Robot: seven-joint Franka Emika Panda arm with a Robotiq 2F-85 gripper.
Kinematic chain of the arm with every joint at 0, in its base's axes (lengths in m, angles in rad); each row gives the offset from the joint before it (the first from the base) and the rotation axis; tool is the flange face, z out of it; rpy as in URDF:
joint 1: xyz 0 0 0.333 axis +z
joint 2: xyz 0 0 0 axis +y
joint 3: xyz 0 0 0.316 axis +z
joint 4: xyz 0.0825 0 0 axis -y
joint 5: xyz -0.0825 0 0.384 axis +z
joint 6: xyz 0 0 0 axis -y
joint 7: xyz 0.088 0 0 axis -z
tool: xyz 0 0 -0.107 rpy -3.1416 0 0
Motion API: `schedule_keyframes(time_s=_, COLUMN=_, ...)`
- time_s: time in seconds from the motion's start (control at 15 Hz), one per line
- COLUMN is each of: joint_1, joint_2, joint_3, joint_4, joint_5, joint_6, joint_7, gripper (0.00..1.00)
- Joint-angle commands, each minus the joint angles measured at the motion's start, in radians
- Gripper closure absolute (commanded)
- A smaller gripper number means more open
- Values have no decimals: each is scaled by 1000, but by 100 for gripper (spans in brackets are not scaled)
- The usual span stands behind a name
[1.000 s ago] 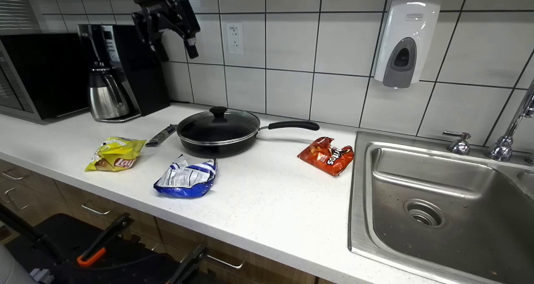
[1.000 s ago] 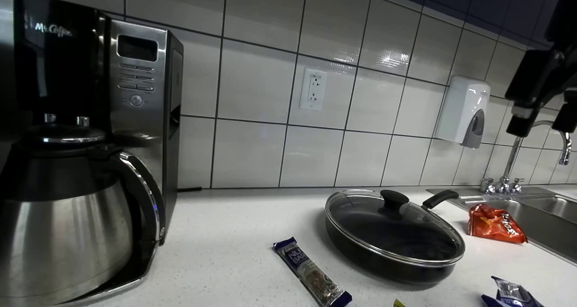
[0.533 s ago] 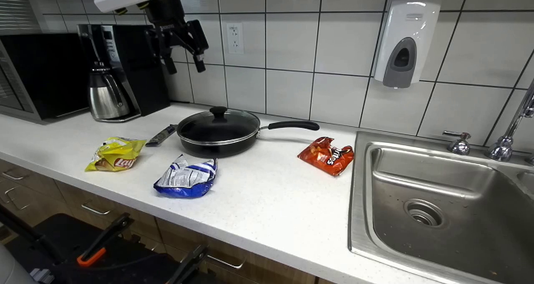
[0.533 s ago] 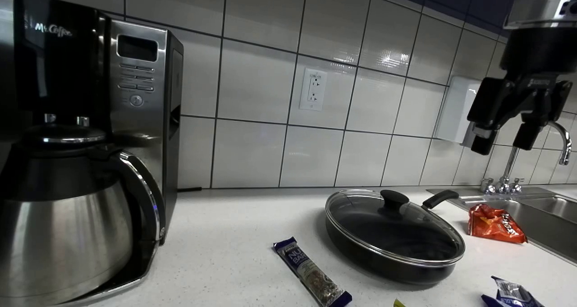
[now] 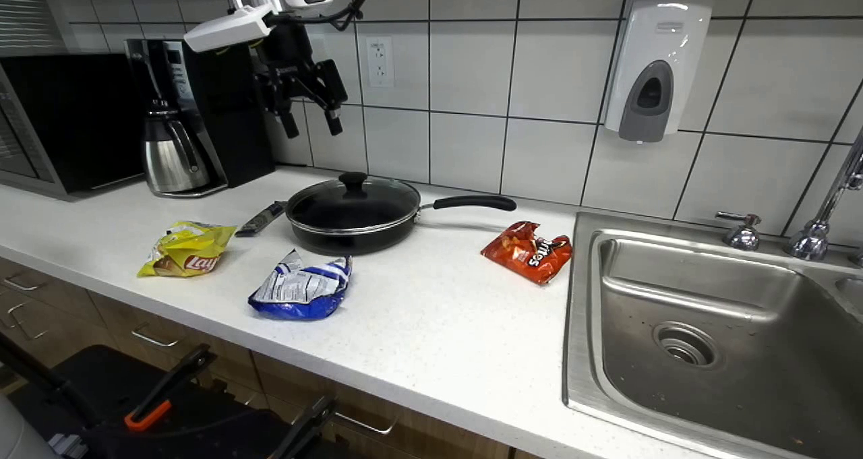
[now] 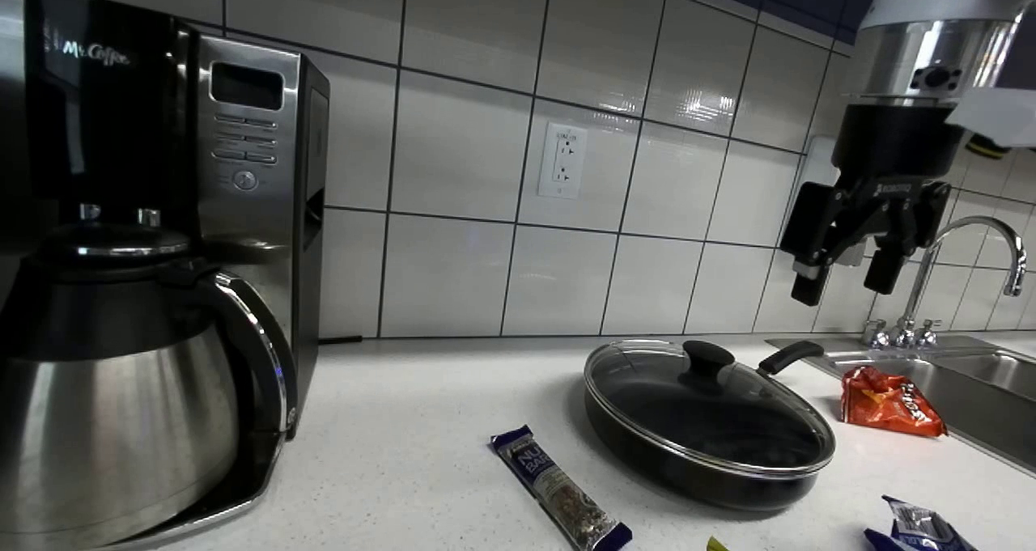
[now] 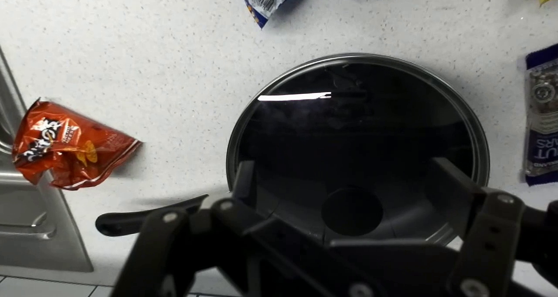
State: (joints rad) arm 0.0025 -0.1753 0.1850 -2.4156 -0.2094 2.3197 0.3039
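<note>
While my black two-fingered gripper (image 6: 844, 289) hangs with its fingers (image 6: 808, 292) spread, the round black metal frying pan (image 5: 356, 242) sits below, apart from them, on the white speckled countertop (image 5: 431, 338). In the wrist view, the rounded black knob (image 7: 352, 210) of the pan's clear glass lid (image 7: 357, 131) shows between my two fingers. The pan's curved black handle (image 5: 475, 203) reaches right, and a crumpled red foil Doritos bag (image 5: 519, 248) lies at the left rim of the stainless steel sink (image 5: 581, 324). Left of the pan lies a slim, blue-wrapped nut bar (image 6: 561, 489); on the near side lie a blue and white foil bag (image 5: 303, 288) and, farther left, a yellow foil Lay's bag (image 5: 189, 247).
</note>
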Motion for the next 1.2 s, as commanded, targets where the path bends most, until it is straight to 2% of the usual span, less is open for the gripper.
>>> schedule_keyframes(time_s=0.0, joint_1=14, joint_2=82, joint_3=-12, joint_4=53, joint_5=-28, joint_6=27, joint_7=63, gripper=0)
schedule_keyframes(time_s=1.13, joint_1=70, joint_2=325, joint_3=-90, joint_4=197, joint_5=23, joint_6=117, joint_7=50, gripper=0)
